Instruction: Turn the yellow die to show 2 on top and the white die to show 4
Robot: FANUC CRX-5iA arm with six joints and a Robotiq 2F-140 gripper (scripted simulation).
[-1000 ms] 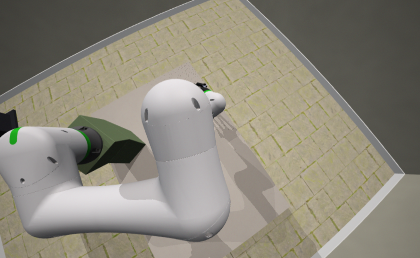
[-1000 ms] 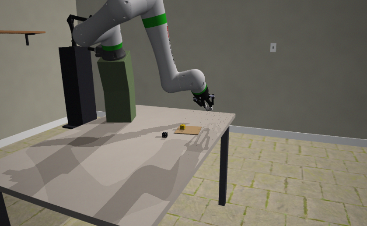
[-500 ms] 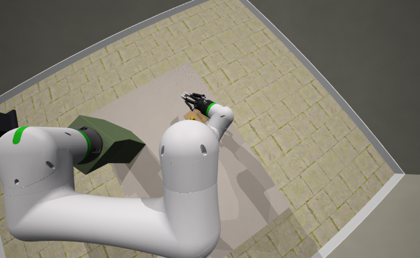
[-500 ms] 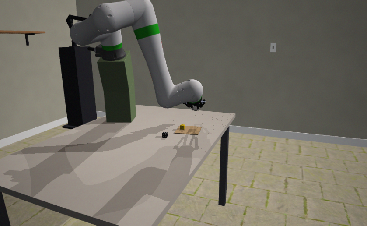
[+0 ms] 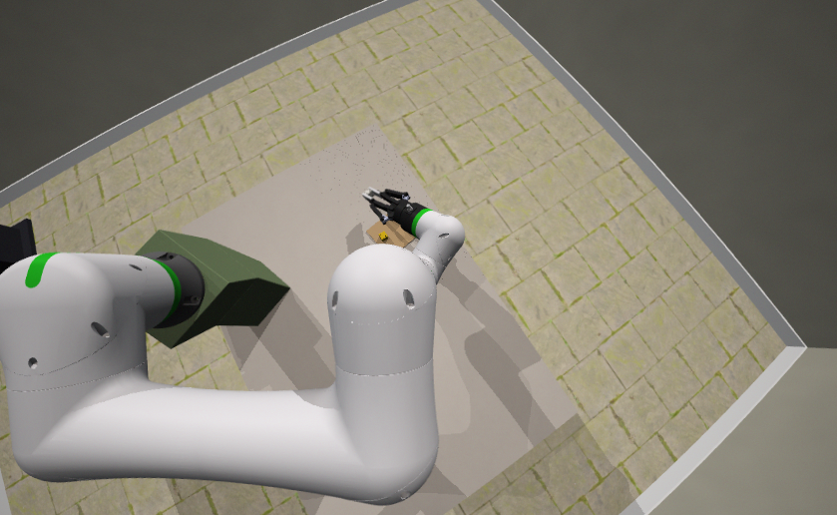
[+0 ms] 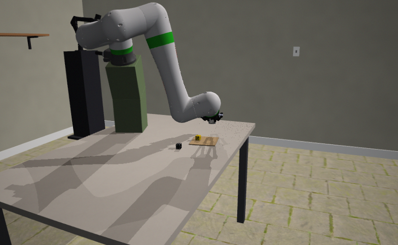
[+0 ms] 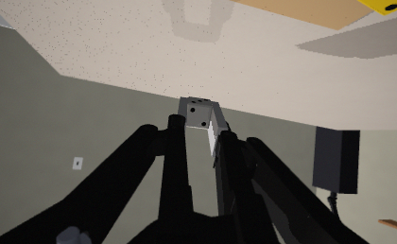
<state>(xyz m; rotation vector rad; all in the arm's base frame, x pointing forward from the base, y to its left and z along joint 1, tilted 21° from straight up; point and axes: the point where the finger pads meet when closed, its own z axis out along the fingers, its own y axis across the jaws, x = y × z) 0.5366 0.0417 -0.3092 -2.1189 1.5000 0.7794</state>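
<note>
My gripper point(image 7: 197, 111) is shut on the white die point(image 7: 198, 113) and holds it in the air above the table, a little beyond the far edge of the mat. The gripper also shows in the top view point(image 5: 376, 198) and in the exterior view point(image 6: 213, 120). The yellow die point(image 6: 197, 137) lies flat on the brown mat point(image 6: 204, 140), near its left end; it shows too in the top view point(image 5: 383, 237) on the mat point(image 5: 390, 234). The black die point(image 6: 179, 146) lies on the bare table left of the mat. A corner of the yellow die point(image 7: 388, 6) shows at the top right of the wrist view.
The arm's green pedestal point(image 6: 127, 95) and a black cabinet point(image 6: 81, 92) stand at the back left of the table. The table's far edge point(image 6: 250, 127) is close to the mat on the right.
</note>
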